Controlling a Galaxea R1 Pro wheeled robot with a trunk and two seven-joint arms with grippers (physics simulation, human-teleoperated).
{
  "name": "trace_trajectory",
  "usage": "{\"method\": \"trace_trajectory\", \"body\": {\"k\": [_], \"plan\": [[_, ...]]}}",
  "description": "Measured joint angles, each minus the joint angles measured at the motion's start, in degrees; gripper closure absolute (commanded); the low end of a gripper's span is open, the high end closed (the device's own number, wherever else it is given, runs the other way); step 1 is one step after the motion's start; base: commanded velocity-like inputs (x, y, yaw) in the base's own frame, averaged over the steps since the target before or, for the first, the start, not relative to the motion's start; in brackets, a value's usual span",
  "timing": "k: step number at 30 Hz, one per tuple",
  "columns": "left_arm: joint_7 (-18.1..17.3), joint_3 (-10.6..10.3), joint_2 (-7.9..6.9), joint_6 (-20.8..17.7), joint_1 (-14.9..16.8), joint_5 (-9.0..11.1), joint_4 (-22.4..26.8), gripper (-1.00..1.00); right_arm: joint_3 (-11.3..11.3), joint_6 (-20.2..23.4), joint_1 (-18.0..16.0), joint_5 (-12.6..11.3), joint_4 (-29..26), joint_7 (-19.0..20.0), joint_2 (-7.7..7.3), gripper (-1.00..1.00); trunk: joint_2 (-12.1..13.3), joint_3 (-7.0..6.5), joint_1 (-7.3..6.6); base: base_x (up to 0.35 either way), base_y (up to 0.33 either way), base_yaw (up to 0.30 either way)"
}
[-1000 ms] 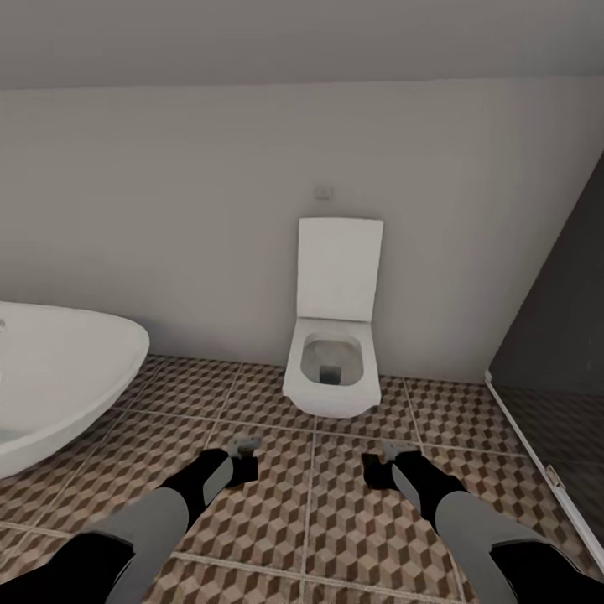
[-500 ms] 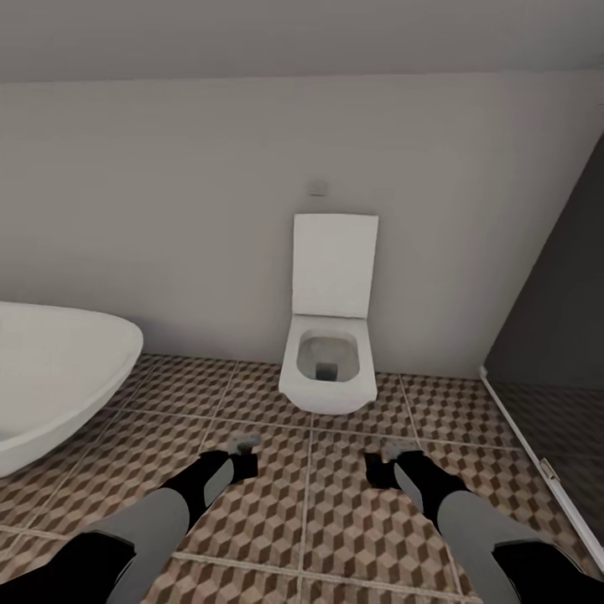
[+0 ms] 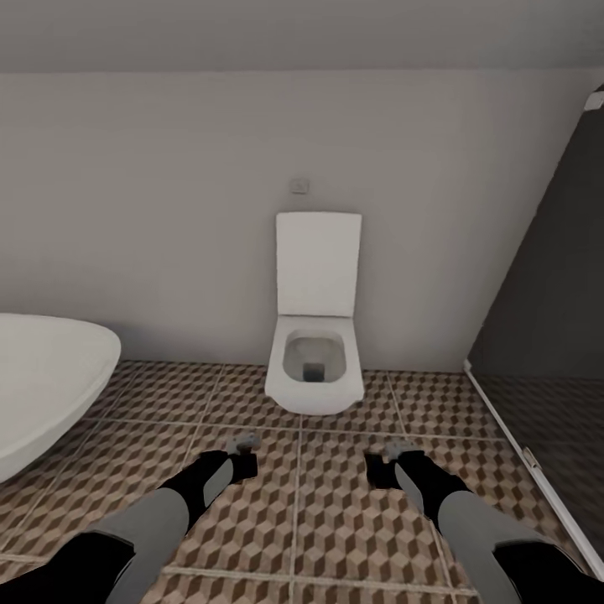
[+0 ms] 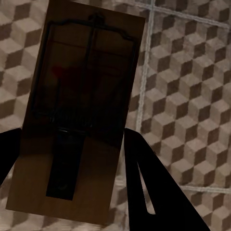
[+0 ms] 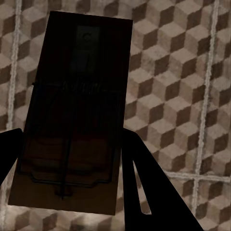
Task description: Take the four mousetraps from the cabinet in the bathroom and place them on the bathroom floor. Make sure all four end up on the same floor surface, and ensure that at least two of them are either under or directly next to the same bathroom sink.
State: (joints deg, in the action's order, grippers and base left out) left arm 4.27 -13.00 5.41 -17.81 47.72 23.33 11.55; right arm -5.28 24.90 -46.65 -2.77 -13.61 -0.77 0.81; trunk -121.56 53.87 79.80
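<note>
Both arms reach forward and low over the bathroom floor (image 3: 335, 520) before the toilet (image 3: 315, 369). Left claw (image 3: 242, 443) clamps 1 mousetrap (image 4: 79, 110); right claw (image 3: 387, 451) clamps another mousetrap (image 5: 77, 110).

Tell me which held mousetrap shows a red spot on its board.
The mousetrap in the left gripper: its board has a faint red patch; the right gripper's mousetrap shows none.
</note>
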Motion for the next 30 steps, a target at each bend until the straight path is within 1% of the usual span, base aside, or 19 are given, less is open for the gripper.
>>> {"method": "trace_trajectory", "body": {"k": [7,20,24,30], "plan": [[0.0,0.0,-0.08,0.3,0.0,0.0,0.0,1.00,0.0,0.0,0.0,0.0,0.0,0.1,-0.22,1.00,0.0,0.01,0.00,0.247,0.070,-0.005],[1.1,0.2,-0.46,0.4,0.0,0.0,-0.1,1.00,0.0,0.0,0.0,0.0,0.0,0.1,-0.17,1.00,0.0,0.01,0.02,0.033,0.009,0.000],[2.0,0.3,-0.95,0.4,0.0,0.0,-0.1,1.00,0.0,0.0,0.0,0.0,0.0,0.1,-0.17,1.00,0.0,0.01,0.02,0.035,0.001,0.000],[3.0,0.3,-1.20,0.4,0.0,0.1,-0.1,1.00,0.0,0.0,0.0,0.0,0.0,0.1,-0.19,1.00,0.0,0.01,0.00,0.209,0.055,0.000]]}}
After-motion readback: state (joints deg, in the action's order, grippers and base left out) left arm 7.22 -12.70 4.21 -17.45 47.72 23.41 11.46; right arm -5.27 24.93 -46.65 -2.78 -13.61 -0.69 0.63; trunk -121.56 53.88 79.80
